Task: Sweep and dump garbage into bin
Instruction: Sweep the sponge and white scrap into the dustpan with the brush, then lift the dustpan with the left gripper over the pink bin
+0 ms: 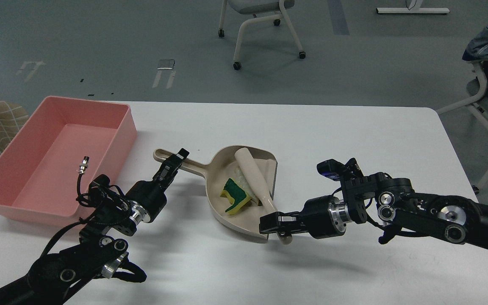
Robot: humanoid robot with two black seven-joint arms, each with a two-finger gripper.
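Observation:
The beige dustpan [231, 212] lies at the table's middle. My left gripper [175, 160] is shut on its handle [193, 166]. My right gripper [274, 224] is shut on the handle end of the beige brush [254, 180], which lies across the inside of the pan. The yellow sponge piece [235, 196] sits inside the pan, tipped with its dark green side showing. The whitish slice [240, 174] is mostly hidden by the brush, only a pale edge showing. The pink bin [53, 156] stands at the left, with nothing in it.
The white table [354, 140] ends close to the bin's left side. Office chairs [261, 25] stand on the floor behind and at the right. A short cable with a metal plug [84, 167] sticks up from my left arm.

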